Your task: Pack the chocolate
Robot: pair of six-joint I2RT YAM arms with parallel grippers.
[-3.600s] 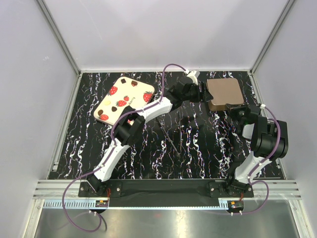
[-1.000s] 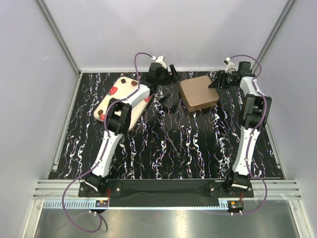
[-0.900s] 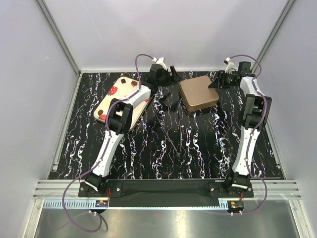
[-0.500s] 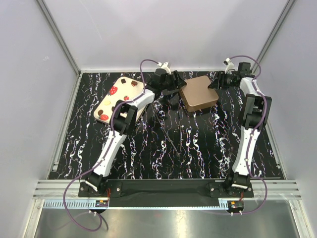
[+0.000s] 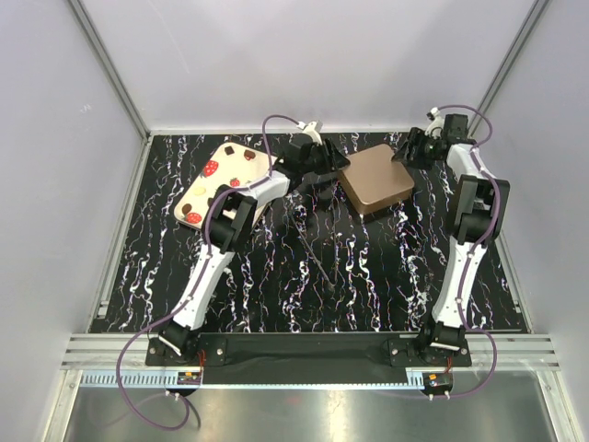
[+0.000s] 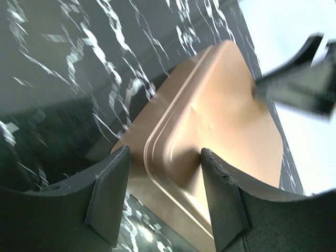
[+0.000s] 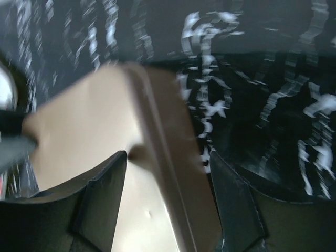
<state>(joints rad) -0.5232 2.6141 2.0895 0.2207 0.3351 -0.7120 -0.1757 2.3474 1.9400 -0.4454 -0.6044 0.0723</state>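
No chocolate pieces show in any view. A square brown tray (image 5: 379,181) lies at the back of the table, its smooth raised face up, turned diamond-wise. My left gripper (image 5: 333,173) is at its left corner. In the left wrist view the left gripper (image 6: 164,152) is open and straddles the rim of the tray (image 6: 231,121), with one finger over the raised face and one outside the edge. My right gripper (image 5: 411,150) is at the tray's far right corner. In the right wrist view this gripper (image 7: 168,155) stands open across the edge of the tray (image 7: 89,136).
A flat cream lid (image 5: 221,180) printed with strawberries lies at the back left, partly under the left arm. A thin dark rod (image 5: 314,253) lies mid-table. Grey walls close the table's back and sides.
The brown tray has turned and shifted left. The left gripper has moved left onto its corner while its jaws narrowed. The right gripper's jaws have widened.
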